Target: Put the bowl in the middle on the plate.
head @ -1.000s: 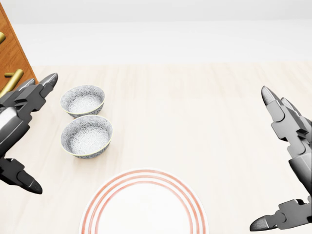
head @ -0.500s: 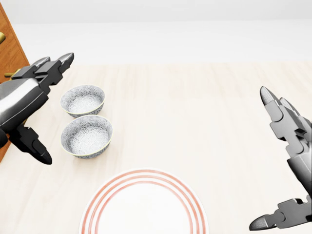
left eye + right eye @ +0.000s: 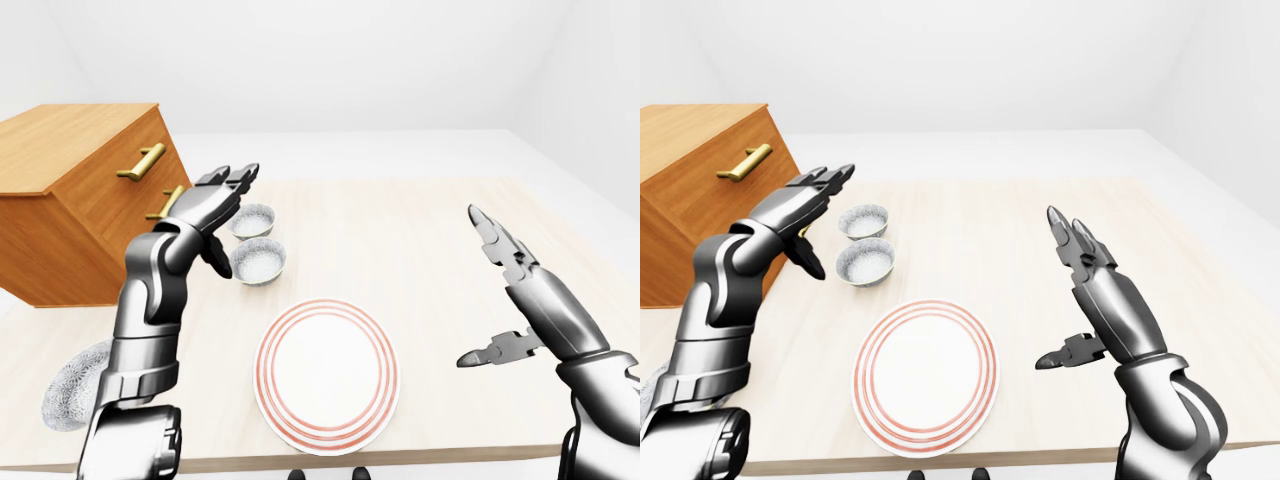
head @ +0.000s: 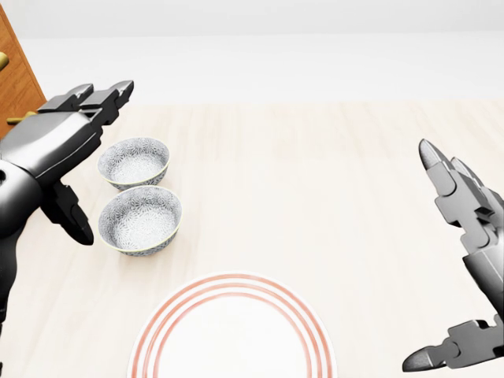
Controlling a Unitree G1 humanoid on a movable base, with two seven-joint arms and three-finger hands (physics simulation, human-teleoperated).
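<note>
Left hand (image 4: 57,148), fingers spread and empty, hangs beside the middle bowl (image 4: 140,219); right hand (image 4: 472,232), likewise released, hovers right of the red-ringed plate (image 4: 232,335) on the worktop (image 4: 315,157).

1. The left robot hand (image 4: 55,146) is lifted on a bent arm, its fingers spread toward the head view's upper right and its thumb hanging down.
2. The right robot hand (image 4: 476,244) (likewise empty) stands upright, fingers and thumb apart.

You get bright, even, diffuse light, all views. Walls (image 3: 400,60) washed near white. Shadows faint: soft smudge under middle bowl (image 4: 140,220). Soft sheen on left hand (image 4: 67,138). Renders sharp to edges; eye views wide, perspective stretched.
</note>
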